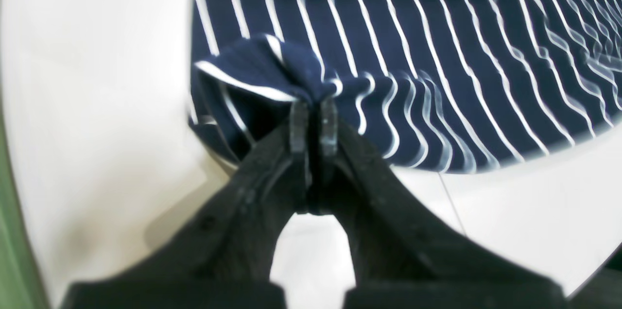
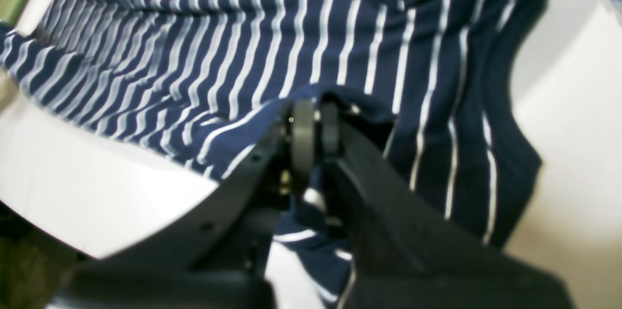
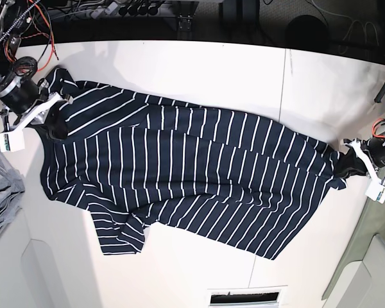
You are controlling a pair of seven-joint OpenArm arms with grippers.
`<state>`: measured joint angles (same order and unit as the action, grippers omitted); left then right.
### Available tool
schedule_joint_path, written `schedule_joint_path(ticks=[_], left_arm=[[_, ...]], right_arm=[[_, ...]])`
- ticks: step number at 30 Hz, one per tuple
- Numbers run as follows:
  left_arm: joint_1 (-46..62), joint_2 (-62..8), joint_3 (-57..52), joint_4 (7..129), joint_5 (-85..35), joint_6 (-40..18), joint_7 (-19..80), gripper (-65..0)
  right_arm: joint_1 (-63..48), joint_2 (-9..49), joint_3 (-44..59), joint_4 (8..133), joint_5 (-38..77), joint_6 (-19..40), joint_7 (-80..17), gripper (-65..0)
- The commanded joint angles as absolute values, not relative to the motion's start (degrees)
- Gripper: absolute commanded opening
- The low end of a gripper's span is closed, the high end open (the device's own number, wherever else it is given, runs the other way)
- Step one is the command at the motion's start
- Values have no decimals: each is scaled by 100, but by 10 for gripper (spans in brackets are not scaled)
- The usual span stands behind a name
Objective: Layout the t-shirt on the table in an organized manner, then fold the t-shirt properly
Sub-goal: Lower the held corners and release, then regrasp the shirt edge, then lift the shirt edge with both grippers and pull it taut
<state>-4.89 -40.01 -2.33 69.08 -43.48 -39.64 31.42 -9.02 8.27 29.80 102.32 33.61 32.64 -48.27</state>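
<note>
I see the dark navy, white-striped, short-sleeved fabric t-shirt [image 3: 179,173] spread across the middle of the large flat white table [image 3: 199,70], stretched long from one arm to the other in the base view, its stripes running across the cloth, with one sleeve lying loose toward the near edge and a few soft wrinkles through the body. On the base view's right, my left gripper [image 1: 313,127] has its black fingers pressed together on a bunched corner of the shirt's edge; in the left wrist view the fabric puckers into a small raised fold right at the fingertips, and the rest of the cloth lies away from it over the tabletop. On the base view's left, my right gripper [image 2: 315,129] is likewise clamped tight on the shirt, with a pinch of striped cloth squeezed between its round pads and more fabric hanging down below the fingers. The thin dark seam line [image 3: 283,83] crosses the table and disappears under the shirt near my left arm's side. Beside the right arm, at the table's edge, lies a crumpled plain light grey cloth [image 3: 3,192], apart from the shirt.
</note>
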Motion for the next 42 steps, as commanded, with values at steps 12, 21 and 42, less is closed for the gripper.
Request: schedule_joint_path(ticks=[12, 21, 42], left_arm=[[-934, -3892, -279, 5964, -4340, -4000, 2991, -447], [-934, -4421, -366, 5966, -4783, -3793, 3000, -327], [-934, -3763, -451, 5933, -4727, -3811, 3096, -248]], right_arm=[[-451, 888, 2853, 9330, 2945, 3275, -4681, -341], [-563, 1063, 3492, 9498, 3651, 3240, -5194, -305], [-1634, 1323, 4230, 9279, 3717, 3238, -4602, -199]])
